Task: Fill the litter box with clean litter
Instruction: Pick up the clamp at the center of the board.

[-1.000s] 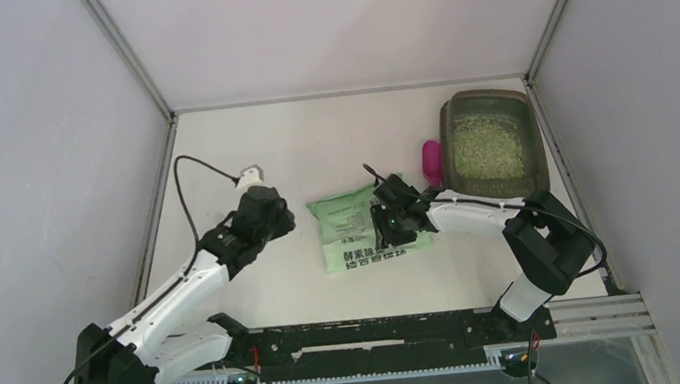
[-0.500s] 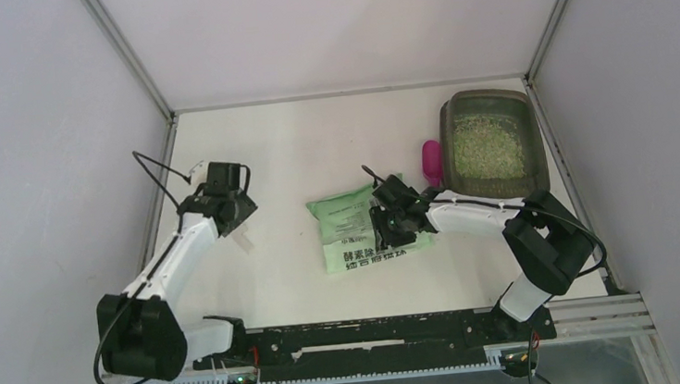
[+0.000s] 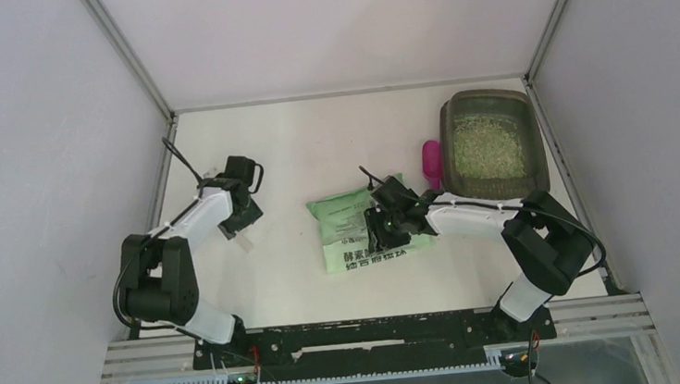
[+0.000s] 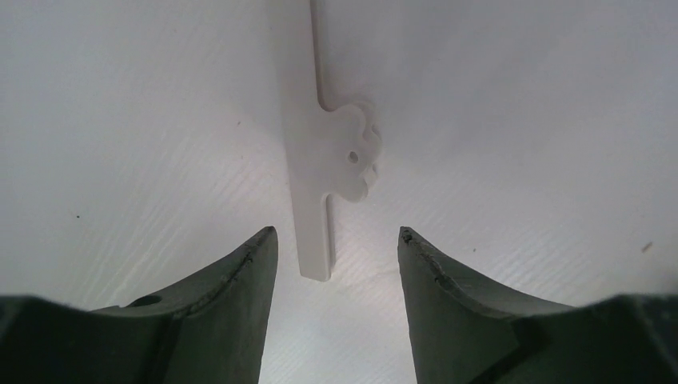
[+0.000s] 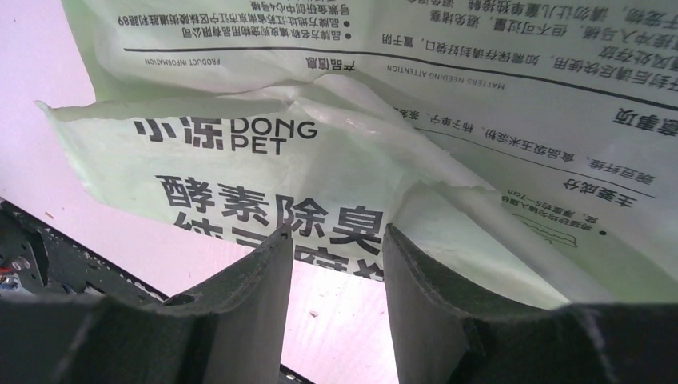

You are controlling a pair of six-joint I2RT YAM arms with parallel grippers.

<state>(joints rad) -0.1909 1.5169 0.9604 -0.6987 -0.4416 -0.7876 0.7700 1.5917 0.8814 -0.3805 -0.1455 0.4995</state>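
Left end effector [image 4: 336,236] hangs released over a white clip [image 4: 328,152] lying on the white surface [image 3: 286,150], its arm sharply bent near the left wall. Right end effector [image 5: 337,234], fingers parted, hovers at the green litter bag [image 5: 240,160], arm reaching left. In the far right corner sits the litter box [image 3: 488,94], holding the clean litter [image 3: 486,147].
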